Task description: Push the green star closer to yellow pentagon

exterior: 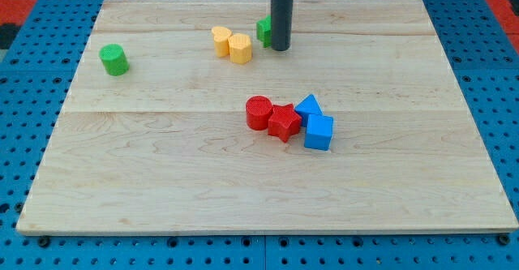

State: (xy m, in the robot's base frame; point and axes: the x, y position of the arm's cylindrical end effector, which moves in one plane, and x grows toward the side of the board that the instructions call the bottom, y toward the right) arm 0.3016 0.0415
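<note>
Rod tip (280, 49) down against the green star (264, 30), yellow pentagon (240, 49) just beyond.

The push looks underway: the tip sits touching the star's right side, near the view's top of the wooden surface (162, 181), and the star lies just to the right of the pentagon, with a yellow heart-like block (221, 40) touching the pentagon's far side. The next move, I'd judge, calls for a short shove toward the view's left and slightly down. There is no gripper on this arm, so no open or closed state to report. The rod hides most of the star, so its shape is hard to confirm.
</note>
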